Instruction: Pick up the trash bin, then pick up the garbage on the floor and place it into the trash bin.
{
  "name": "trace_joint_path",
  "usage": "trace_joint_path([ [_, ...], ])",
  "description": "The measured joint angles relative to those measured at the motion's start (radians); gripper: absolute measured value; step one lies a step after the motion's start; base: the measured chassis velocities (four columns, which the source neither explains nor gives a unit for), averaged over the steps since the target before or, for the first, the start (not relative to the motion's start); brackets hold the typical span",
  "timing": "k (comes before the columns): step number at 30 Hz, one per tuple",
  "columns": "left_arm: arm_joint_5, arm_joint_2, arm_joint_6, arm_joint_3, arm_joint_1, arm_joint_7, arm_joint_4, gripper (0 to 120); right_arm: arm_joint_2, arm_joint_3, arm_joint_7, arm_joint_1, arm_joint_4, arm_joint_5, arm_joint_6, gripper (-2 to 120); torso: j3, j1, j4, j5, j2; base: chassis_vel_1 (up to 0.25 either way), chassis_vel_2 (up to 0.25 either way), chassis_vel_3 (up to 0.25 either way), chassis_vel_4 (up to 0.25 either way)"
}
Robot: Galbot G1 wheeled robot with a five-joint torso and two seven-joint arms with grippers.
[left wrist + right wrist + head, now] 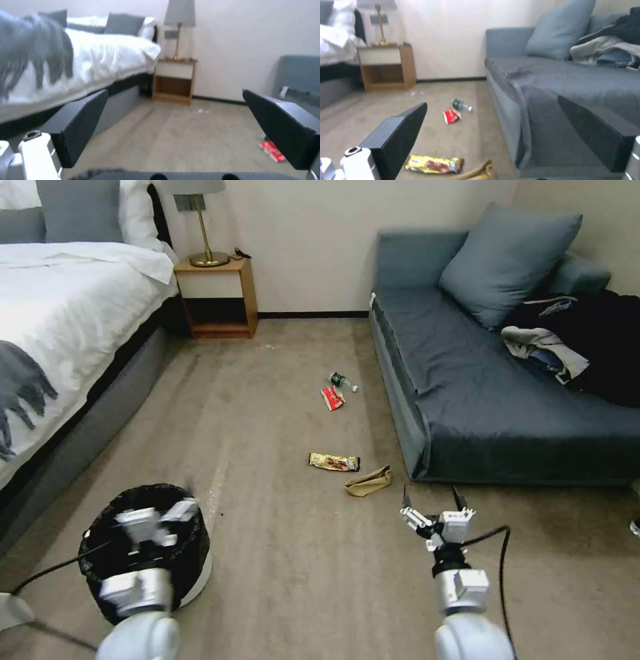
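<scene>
Garbage (pixel 352 473) lies on the floor beside the sofa (pixel 467 400); right end effector (pixel 435 505) gapes empty, left end effector (pixel 155 517) gapes over the trash bin (pixel 193 563).

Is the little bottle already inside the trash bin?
No, the bottle lies on the carpet beside the red-and-white wrapper, far from the trash bin under the left gripper.

The trash bin (pixel 143 553) has a black bag and white base. On beige carpet (pixel 280 553) lie a gold-brown wrapper (pixel 334 462), red-and-white wrapper (pixel 332 397), brown paper bag (pixel 368 482) and green-labelled bottle (pixel 342 380).
</scene>
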Motion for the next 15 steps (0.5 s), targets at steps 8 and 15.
trace_joint_path([
  [8, -0.005, 0.017, 0.003, 0.004, -0.017, 0.029, -0.012, 100, -0.025, 0.016, -0.035, 0.037, -0.008, -0.079, 0.104, 100, 0.000, 0.000, 0.0000, -0.0013, 0.000, 0.000, 0.000, 0.000, 0.000],
  [15, -0.143, 0.026, 0.170, 0.028, -0.016, -0.165, -0.108, 100, -0.080, 0.044, -0.161, 0.034, 0.114, -0.021, -0.067, 100, 0.000, 0.000, -0.0003, -0.0002, 0.000, 0.000, 0.000, 0.000, 0.000],
])
